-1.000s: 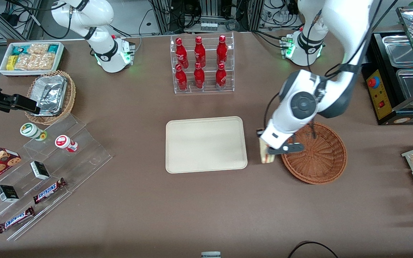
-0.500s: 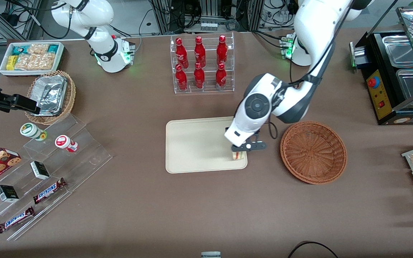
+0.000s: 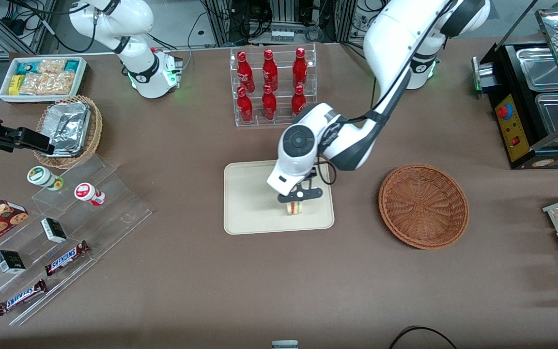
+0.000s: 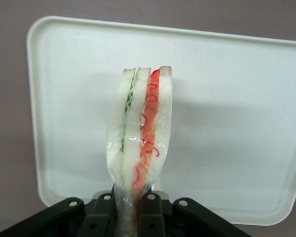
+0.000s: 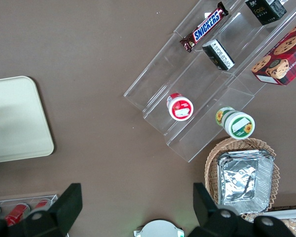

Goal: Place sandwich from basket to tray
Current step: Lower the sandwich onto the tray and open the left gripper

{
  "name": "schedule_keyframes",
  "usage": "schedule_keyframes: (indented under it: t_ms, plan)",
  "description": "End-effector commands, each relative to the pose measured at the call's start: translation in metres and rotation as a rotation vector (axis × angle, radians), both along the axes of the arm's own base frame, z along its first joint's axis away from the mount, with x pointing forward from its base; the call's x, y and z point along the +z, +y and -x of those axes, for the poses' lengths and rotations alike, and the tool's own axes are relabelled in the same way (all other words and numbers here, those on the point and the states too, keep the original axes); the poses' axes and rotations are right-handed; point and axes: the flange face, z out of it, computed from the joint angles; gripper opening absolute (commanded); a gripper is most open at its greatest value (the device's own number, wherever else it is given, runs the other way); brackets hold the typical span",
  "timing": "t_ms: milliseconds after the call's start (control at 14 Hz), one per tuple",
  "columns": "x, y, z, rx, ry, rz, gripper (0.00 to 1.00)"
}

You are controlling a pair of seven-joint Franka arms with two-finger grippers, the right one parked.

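Note:
My gripper (image 3: 299,198) hangs over the cream tray (image 3: 247,194), shut on the wrapped sandwich (image 3: 294,208). In the left wrist view the sandwich (image 4: 140,133) stands on edge between the black fingers (image 4: 153,217), pale bread with green and red filling, and the tray (image 4: 227,123) lies below it. The gripper (image 4: 129,217) pinches the wrap at the wedge's narrow end. The reddish-brown basket (image 3: 423,206) sits beside the tray toward the working arm's end of the table, with nothing in it.
A clear rack of red bottles (image 3: 271,87) stands farther from the front camera than the tray. Clear stepped shelves (image 3: 66,228) with snacks, a tan basket of foil containers (image 3: 68,128) and a white snack bin (image 3: 41,77) lie toward the parked arm's end.
My gripper carried the sandwich from the basket's edge across onto the tray, moving toward the parked arm's end and now over the tray's middle part nearer the front camera.

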Motion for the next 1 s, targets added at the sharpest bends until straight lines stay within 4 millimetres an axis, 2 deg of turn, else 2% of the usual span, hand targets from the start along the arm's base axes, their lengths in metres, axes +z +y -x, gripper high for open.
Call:
schedule_keyframes:
  t_ms: [0,286,929]
  plan:
    - [-0.007,-0.031,0.002,0.017,-0.008,-0.017,0.00]
    - [-0.008,-0.040,-0.002,0.019,0.027,-0.050,0.00]
    - [-0.030,-0.039,-0.006,0.068,0.005,-0.083,0.00]
